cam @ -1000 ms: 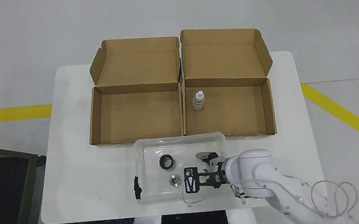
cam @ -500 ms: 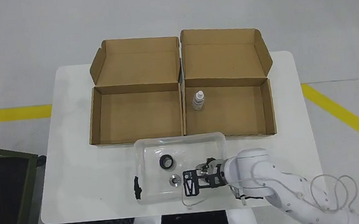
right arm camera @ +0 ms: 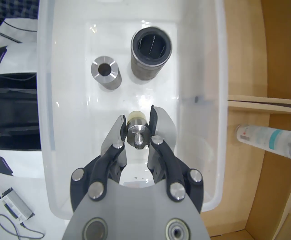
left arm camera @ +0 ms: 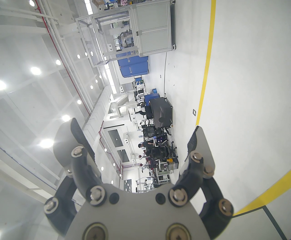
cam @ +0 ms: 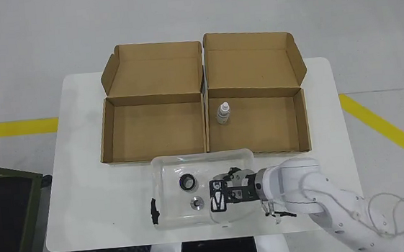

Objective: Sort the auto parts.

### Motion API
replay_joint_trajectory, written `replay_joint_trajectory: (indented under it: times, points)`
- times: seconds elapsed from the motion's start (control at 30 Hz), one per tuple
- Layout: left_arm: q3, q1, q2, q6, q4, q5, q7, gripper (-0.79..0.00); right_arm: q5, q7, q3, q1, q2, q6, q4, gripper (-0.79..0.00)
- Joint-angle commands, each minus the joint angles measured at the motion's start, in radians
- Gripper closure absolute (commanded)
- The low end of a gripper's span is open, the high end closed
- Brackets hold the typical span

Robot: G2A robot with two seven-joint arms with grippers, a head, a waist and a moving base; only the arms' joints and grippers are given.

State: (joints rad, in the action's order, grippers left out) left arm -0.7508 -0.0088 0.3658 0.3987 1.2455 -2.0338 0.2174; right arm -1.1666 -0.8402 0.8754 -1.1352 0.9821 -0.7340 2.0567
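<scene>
Auto parts sit in a clear plastic tub (right arm camera: 221, 68) on a white counter (cam: 83, 172). The right gripper (right arm camera: 137, 122) is down inside the tub, its jaws clenched on a small threaded stud (right arm camera: 136, 134). The stud is a steel collar with a cream-coloured end, held between the jaws with its screw thread pointing back toward the wrist. Whether the cream end touches the tub floor cannot be told.

Just ahead of the jaws stand two more parts, apart from each other. One is a silver bushing (right arm camera: 105, 72) with a bored centre, the other a taller dark sleeve (right arm camera: 150, 56) with a black rim. Beyond the tub wall, off to one side of the jaws, are two open cardboard boxes, a left box (cam: 152, 130) and a right box (cam: 267, 124). A small white bottle (right arm camera: 261, 136) is in the right one. The left gripper (left arm camera: 136, 127) is away from the work, jaws spread wide and holding nothing.

The step in hand looks like lifting the stud out for sorting. The squeeze on that smooth round collar should be firm, since it could twist or slip. A straight rise seems wise, until the stud is above the tub wall, before any swing toward a box. Pushing forward while low would risk toppling the bushing or the sleeve.
</scene>
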Motion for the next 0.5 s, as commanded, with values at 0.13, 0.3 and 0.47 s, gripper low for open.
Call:
replay_joint_trajectory:
  times: [0.13,0.3,0.47]
  points:
    - [0.000,0.000,0.000,0.000,0.000,0.000,0.000,-0.785,-0.031,0.164,0.082,-0.044,-0.012,0.024,0.027,0.000]
    - [0.000,0.000,0.000,0.000,0.000,0.000,0.000,-0.785,-0.035,0.292,0.151,-0.091,-0.022,0.026,0.037,0.000]
    - [0.000,0.000,0.000,0.000,0.000,0.000,0.000,-0.785,-0.011,0.394,0.218,-0.129,-0.031,0.011,0.041,0.000]
